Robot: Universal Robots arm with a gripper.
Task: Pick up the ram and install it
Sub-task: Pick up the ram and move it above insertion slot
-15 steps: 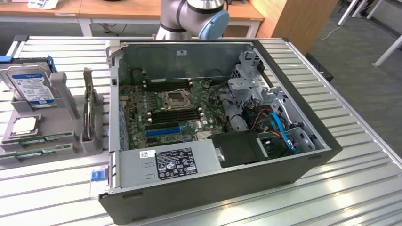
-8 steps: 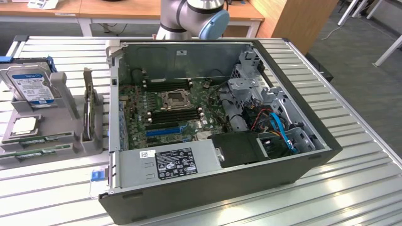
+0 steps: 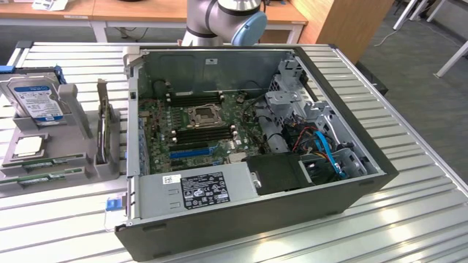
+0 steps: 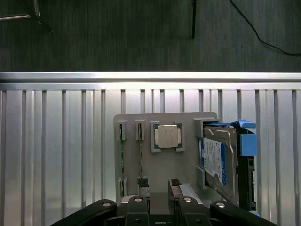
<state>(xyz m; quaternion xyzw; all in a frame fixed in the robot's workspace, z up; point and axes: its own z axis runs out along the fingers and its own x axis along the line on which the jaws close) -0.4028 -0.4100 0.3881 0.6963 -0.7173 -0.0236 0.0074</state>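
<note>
Two fingers point(image 4: 143, 182) apart, empty.

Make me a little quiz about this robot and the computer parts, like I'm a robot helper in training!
1. True or false: the gripper is holding a ram stick.
2. In the gray holder, what lies between the ram sticks and the hard drive?
A) a fan
B) a square silver chip
C) a screwdriver
3. Fill in: ___ ram sticks sit in the holder.

Key: 1 false, the gripper is open and empty; 2 B; 3 two.
</note>
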